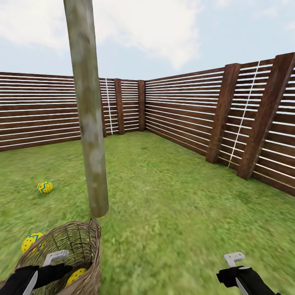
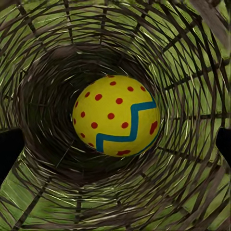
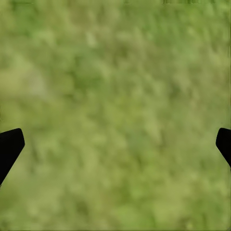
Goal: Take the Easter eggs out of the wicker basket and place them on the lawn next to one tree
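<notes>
The wicker basket (image 1: 84,250) stands on the lawn (image 1: 172,205) just in front of the tree's pale trunk (image 1: 90,135). One yellow Easter egg (image 2: 115,115) with a blue zigzag and red dots lies at the basket's bottom, also seen as egg (image 1: 76,275). My left gripper (image 1: 61,270) hangs open inside the basket's mouth above that egg, not touching it. A second egg (image 1: 44,187) rests on the grass left of the trunk. A third egg (image 1: 32,241) sits by the basket's left rim, partly hidden by the weave. My right gripper (image 3: 115,144) is open over bare grass.
A brown slatted fence (image 1: 184,110) closes the garden at the back and along the right, with thick posts (image 1: 223,110). Open grass stretches between the trunk and the right fence. The basket wall (image 2: 192,57) surrounds my left gripper's fingers.
</notes>
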